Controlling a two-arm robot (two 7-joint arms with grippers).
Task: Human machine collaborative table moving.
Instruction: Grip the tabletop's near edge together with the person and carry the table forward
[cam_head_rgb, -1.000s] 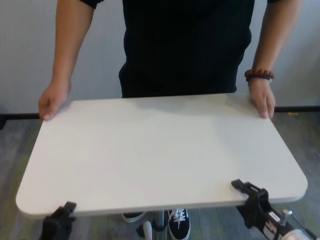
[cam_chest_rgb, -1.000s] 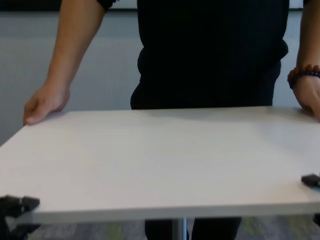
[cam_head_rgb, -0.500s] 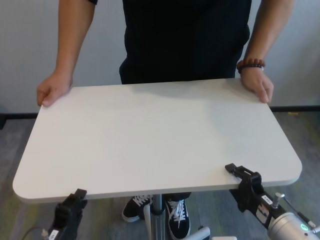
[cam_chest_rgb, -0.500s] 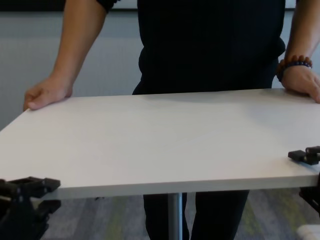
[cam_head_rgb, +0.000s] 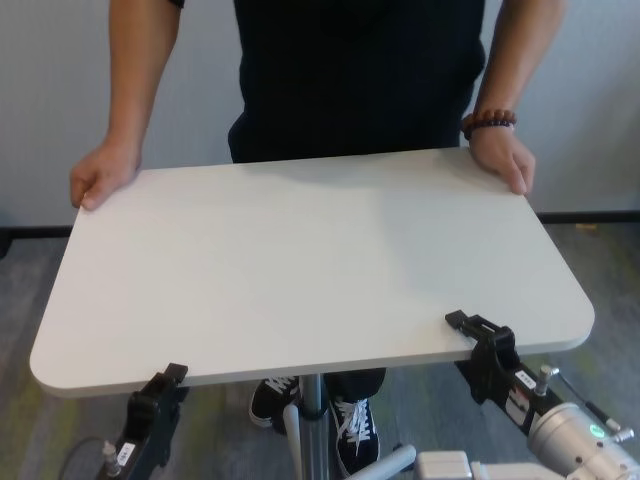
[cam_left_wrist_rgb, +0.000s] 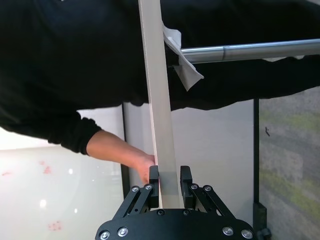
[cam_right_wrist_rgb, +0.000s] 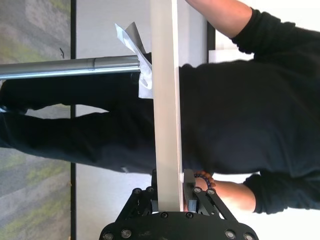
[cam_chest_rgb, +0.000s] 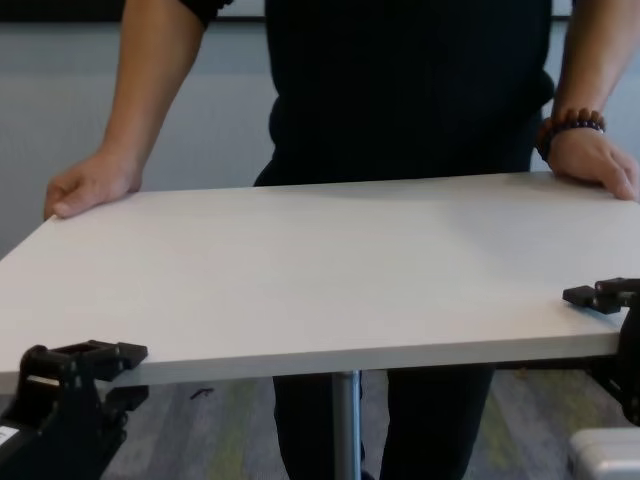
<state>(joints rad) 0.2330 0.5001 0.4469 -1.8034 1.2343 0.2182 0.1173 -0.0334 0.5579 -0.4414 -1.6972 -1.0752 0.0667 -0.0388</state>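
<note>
- The table (cam_head_rgb: 310, 270) is held between two parties: the human (cam_head_rgb: 355, 75) at its far edge and the robot at its near edge. Its white top looks roughly level, with its grey pole (cam_head_rgb: 310, 425) hanging below the middle.
- The left gripper (cam_left_wrist_rgb: 170, 182) is at the near left corner, its fingers (cam_left_wrist_rgb: 154, 180) pinching the thin edge of the top from above and below, as the left wrist view shows.
- The right gripper (cam_right_wrist_rgb: 170, 182) is at the near right corner, its fingers (cam_right_wrist_rgb: 188, 182) likewise pinching the edge, one on the upper face and one beneath.
- The human's hands grip the two far corners: one hand (cam_head_rgb: 100, 175) on the robot's left, the other hand (cam_head_rgb: 503, 158), with a beaded bracelet (cam_head_rgb: 488, 122) at the wrist, on the robot's right.
- Judged from this, the carrying step is in hand: both sides have their hold and the table is being moved together.
- The next move calls for both arms to travel at the same pace as the human, keeping the two near corners at equal height so the top does not tilt or twist out of the thin pinch.
- The main risk is the smooth edge slipping if one side leads the other.
</note>
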